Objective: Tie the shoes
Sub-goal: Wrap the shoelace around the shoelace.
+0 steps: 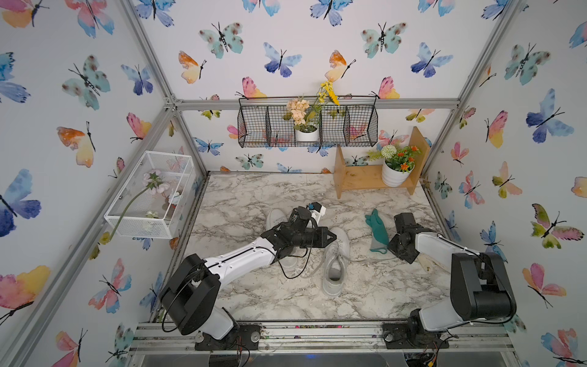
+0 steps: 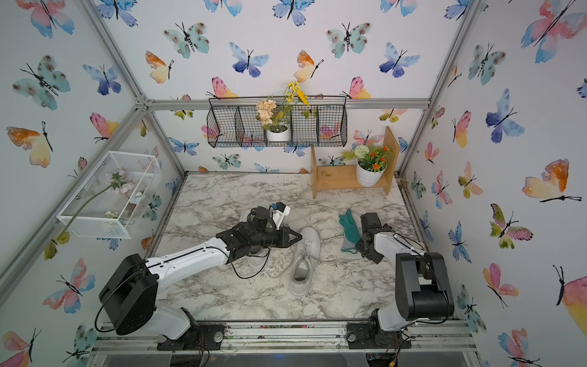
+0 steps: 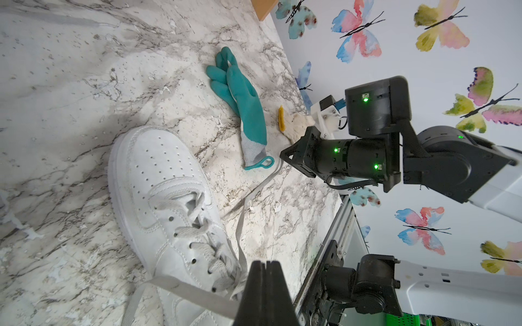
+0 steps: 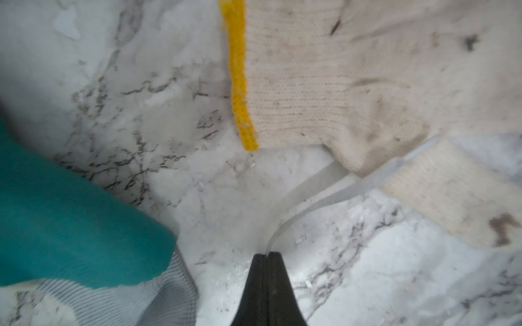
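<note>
Okay, both of your arms are down over the marble surface (image 1: 254,197), and both sets of jaws are pressed together. Your left arm (image 1: 241,254) reaches across the middle with its wrist rolled sideways, and the left jaws sit just over the toe of the right-hand shoe (image 1: 335,267). In the left wrist view those jaws pinch a flat white lace (image 3: 183,290) that comes across the shoe's laced front to the tips.

That shoe stands upright on its sole, toe toward the back wall and heel toward the front rail. The other shoe (image 1: 275,217) is just to its left, mostly hidden under your left arm.

Your right arm (image 1: 435,244) is folded low near the right edge. The right jaws are clamped on the second lace (image 4: 347,188), which trails flat over the surface from the right-hand shoe's eyelets.

A teal-green glove (image 1: 378,228) lies between that shoe and your right arm, its cuff just beside the right jaws. A cream knit glove (image 4: 310,84) with a yellow cuff edge lies beyond the tips, and the lace's free end rests up against it.
</note>
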Available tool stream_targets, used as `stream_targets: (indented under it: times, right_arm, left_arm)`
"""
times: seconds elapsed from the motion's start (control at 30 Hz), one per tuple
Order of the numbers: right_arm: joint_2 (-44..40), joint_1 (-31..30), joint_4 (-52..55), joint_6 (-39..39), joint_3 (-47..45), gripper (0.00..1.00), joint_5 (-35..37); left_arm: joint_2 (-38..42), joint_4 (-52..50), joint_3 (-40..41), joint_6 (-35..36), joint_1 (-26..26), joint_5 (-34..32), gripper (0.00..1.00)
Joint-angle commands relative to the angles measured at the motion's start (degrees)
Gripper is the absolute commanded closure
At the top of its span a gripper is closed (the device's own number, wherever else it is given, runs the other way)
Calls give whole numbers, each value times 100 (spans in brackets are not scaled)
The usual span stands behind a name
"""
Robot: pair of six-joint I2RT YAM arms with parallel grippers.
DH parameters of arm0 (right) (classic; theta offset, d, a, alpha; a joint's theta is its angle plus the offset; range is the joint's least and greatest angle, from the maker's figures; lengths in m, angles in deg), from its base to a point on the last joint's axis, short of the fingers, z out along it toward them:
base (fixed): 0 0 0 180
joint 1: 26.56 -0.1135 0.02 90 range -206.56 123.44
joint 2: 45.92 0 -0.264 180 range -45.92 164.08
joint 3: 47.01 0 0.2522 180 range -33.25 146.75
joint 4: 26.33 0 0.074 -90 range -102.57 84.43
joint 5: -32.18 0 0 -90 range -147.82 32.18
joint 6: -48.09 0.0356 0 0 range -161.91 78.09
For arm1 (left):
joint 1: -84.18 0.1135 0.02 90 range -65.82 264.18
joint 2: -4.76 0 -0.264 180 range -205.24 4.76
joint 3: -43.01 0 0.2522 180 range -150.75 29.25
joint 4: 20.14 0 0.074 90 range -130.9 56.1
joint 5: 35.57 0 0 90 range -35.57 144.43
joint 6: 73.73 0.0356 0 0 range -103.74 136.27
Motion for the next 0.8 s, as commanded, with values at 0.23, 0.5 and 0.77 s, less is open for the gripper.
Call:
stream_targets:
  times: [0.23,0.5,0.77]
  right_arm:
    - [-1802,1,-1286,-1841,839,98,-3100]
    - [-1099,-849,-2232,-1513,2111,98,-4499]
    - [154,-2012,-2946,-1469,2576,98,-4172]
  left_arm:
    - [365,186,300,202,-22,-144,100]
    - [516,354,539,264,-28,-183,100]
    - [564,538,646,159,-24,-162,100]
